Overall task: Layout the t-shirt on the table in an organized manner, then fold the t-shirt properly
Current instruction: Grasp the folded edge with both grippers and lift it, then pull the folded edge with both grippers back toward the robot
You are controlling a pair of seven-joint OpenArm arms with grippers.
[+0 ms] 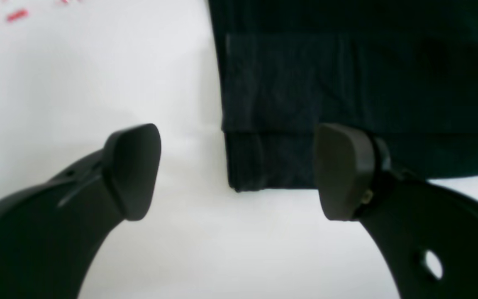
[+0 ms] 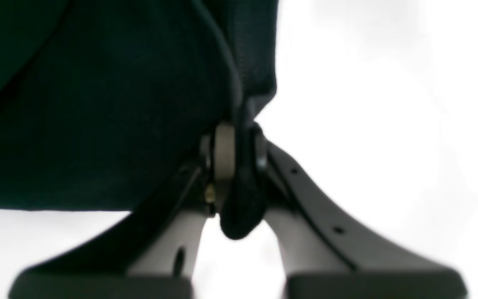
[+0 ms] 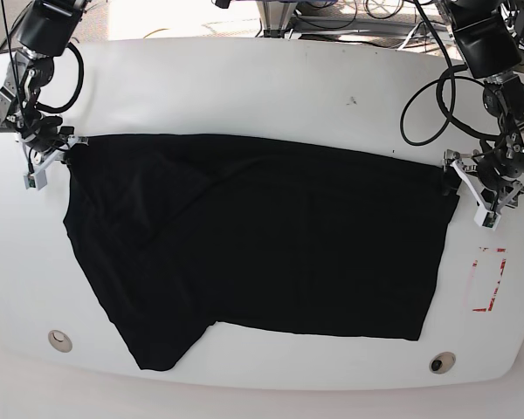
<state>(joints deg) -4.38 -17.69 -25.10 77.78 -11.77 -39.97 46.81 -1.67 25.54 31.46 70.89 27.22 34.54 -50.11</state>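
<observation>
The black t-shirt (image 3: 262, 236) lies spread across the white table (image 3: 244, 78), with a sleeve hanging toward the front left. My right gripper (image 3: 72, 141) is shut on the shirt's far left corner; the right wrist view shows a pinch of cloth (image 2: 241, 207) between the closed fingers of the right gripper (image 2: 239, 162). My left gripper (image 3: 461, 177) is open at the shirt's far right corner. In the left wrist view the hemmed corner (image 1: 264, 162) lies between the spread fingers of the left gripper (image 1: 237, 174), and one fingertip (image 1: 342, 170) overlaps the cloth.
A red dashed rectangle (image 3: 487, 279) is marked on the table at the right, just past the shirt's edge; part of it shows in the left wrist view (image 1: 17, 15). Two round holes (image 3: 59, 339) (image 3: 441, 360) sit near the front edge. Cables (image 3: 419, 105) hang at the back right.
</observation>
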